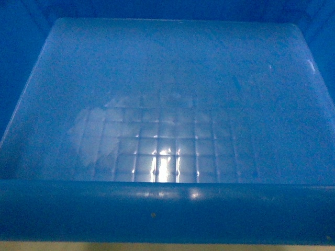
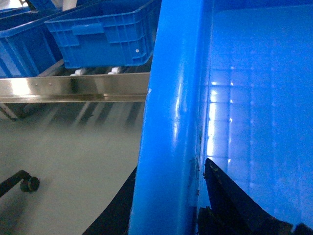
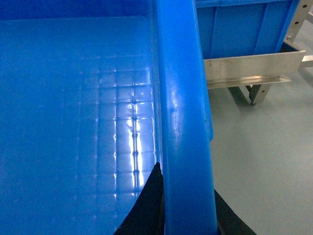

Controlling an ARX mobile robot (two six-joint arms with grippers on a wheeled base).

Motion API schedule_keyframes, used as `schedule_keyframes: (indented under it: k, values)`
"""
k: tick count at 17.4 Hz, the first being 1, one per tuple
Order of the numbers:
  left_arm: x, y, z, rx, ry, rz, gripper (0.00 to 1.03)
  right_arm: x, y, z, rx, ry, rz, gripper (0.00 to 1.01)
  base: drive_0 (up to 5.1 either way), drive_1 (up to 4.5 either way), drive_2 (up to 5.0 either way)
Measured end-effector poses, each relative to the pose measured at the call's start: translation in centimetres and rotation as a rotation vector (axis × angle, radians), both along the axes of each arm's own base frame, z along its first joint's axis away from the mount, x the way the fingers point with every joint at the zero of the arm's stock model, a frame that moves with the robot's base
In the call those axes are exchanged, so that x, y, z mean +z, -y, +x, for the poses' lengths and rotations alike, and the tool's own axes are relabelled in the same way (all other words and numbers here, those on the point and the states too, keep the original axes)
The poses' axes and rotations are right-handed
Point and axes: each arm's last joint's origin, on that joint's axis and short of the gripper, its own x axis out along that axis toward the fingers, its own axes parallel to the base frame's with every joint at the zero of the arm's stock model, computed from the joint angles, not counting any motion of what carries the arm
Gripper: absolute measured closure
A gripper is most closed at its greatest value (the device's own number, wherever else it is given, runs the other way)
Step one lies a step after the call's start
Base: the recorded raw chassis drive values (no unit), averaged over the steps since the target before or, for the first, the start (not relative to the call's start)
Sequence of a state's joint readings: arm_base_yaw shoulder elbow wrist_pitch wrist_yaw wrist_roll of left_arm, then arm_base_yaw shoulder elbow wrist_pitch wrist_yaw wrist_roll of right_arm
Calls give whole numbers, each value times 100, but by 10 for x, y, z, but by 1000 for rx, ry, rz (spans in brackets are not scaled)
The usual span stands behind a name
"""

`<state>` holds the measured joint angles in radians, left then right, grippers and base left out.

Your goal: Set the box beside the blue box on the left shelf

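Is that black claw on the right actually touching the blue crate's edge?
Touching: the right wrist view shows the right gripper's black fingers straddling the box's rim.

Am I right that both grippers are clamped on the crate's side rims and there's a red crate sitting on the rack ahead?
Not quite: the crate on the rack is blue, not red, as the left wrist view shows. The rest holds: the left gripper and the right gripper each straddle a side rim of the held crate.

box [image 1: 157, 104] fills view – grid floor glares | near rim – brown speck
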<state>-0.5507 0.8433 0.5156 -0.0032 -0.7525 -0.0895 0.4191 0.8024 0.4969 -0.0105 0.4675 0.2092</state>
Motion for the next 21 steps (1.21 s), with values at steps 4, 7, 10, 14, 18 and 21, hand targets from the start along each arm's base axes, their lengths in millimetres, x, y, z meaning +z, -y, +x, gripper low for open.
schedule_keyframes:
  k: [4,7,10,14,18,21]
  values:
    - [0,0,0,1,-1,0,70,0,0,0,0,1,1,92,16,448,-416]
    - [0,0,0,-1,0,0,70,0,0,0,-1,0,0,92,5,436,-425]
    - [0,0,0,0,-2,2,70,0,0,0,-1,-2,-1,92,2,420,-415]
    - [0,0,0,-1,-1,0,70,0,0,0,-2,-2,-2,92,3,391,-384]
    - [0,0,0,-1,-2,1,70,0,0,0,-2,-1,-2,92,-184,476,-271]
    - [0,0,0,-1,-1,1,70,0,0,0,-2,-2,-2,92,-267,504,-219]
